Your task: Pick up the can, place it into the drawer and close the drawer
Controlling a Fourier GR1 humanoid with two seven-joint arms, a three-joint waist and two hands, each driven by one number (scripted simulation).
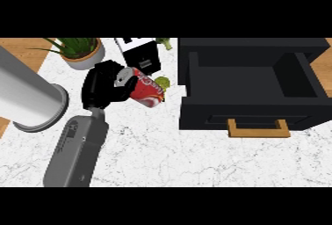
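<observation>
The left hand (103,85) is curled around the red can (148,91) and holds it tilted, left of the open black drawer (214,110) and apart from it. A small green thing (162,81), perhaps a vegetable, peeks out between the can and the drawer. 1 potted plant (81,50) stands farther left of the drawer, on the marble counter (194,154).

The can (146,90) is red with white markings and is tilted above the tabletop, with the left hand (103,85) curled round it. To its right, well apart, the black drawer (246,112) stands pulled open, its tan handle (258,128) facing the near edge.
</observation>
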